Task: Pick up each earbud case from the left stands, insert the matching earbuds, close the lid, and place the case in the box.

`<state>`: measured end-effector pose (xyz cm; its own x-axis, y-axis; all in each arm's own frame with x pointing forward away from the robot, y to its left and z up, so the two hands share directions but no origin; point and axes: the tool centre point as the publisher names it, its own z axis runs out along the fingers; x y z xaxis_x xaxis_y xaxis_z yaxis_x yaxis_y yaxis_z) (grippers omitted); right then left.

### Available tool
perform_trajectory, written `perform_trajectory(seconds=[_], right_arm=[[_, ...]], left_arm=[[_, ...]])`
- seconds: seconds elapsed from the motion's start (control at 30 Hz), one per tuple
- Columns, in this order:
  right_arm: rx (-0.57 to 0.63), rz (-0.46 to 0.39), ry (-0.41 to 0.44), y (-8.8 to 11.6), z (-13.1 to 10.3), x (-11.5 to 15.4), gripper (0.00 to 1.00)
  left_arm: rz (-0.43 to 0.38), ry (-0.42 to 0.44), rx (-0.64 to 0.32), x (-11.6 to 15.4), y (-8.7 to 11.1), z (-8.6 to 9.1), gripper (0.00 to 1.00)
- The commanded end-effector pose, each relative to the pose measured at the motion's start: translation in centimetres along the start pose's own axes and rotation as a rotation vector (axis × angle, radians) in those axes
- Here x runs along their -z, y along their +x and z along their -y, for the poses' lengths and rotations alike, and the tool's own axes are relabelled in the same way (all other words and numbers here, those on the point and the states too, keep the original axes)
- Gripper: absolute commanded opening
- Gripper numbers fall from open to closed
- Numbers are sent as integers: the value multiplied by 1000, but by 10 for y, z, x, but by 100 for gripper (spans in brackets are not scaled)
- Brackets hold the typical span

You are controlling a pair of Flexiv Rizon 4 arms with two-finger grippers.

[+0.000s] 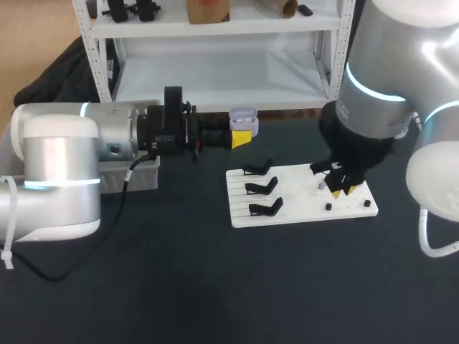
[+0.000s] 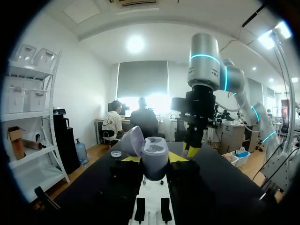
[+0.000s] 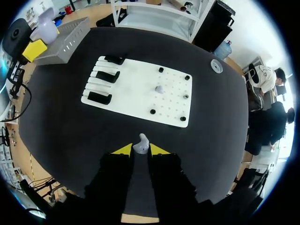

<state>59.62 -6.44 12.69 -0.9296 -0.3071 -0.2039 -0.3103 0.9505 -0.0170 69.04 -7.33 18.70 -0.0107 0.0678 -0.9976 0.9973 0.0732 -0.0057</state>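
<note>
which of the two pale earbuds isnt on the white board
The pale earbud gripped by the right gripper, out over the dark table. The other pale earbud sits near the middle of the white board.

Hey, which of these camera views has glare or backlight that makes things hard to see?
Left wrist view: strong backlight from the room ahead, yet the open earbud case in the left gripper reads well. Head view: no glare; the white board stands bright on the dark table. Right wrist view: even light; the pale earbud in the right gripper shows clearly.
</note>
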Motion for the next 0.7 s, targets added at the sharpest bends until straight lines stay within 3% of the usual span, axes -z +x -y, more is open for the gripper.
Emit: perform_trajectory(seconds=[0.03, 0.23, 0.27, 0.3, 0.4, 0.47, 0.53, 0.7], right_arm=[[0, 7, 0, 2, 1, 0, 0], [0, 7, 0, 2, 1, 0, 0], [-11, 1, 33, 0, -8, 4, 0], [-51, -29, 88, -4, -15, 6, 0], [-298, -110, 64, -12, -28, 22, 0], [-438, -155, 93, -15, -33, 31, 0], [-556, -163, -6, -19, -40, 41, 0], [-685, -163, -23, -30, -55, 64, 0]], left_arm=[[3, -2, -1, 0, 1, 0, 0], [3, -2, -1, 0, 1, 0, 0], [3, -2, -1, 0, 1, 0, 0], [3, -2, -1, 0, 1, 0, 0], [3, -2, -1, 0, 1, 0, 0], [3, -2, -1, 0, 1, 0, 0], [3, -2, -1, 0, 1, 0, 0], [3, -2, -1, 0, 1, 0, 0]])
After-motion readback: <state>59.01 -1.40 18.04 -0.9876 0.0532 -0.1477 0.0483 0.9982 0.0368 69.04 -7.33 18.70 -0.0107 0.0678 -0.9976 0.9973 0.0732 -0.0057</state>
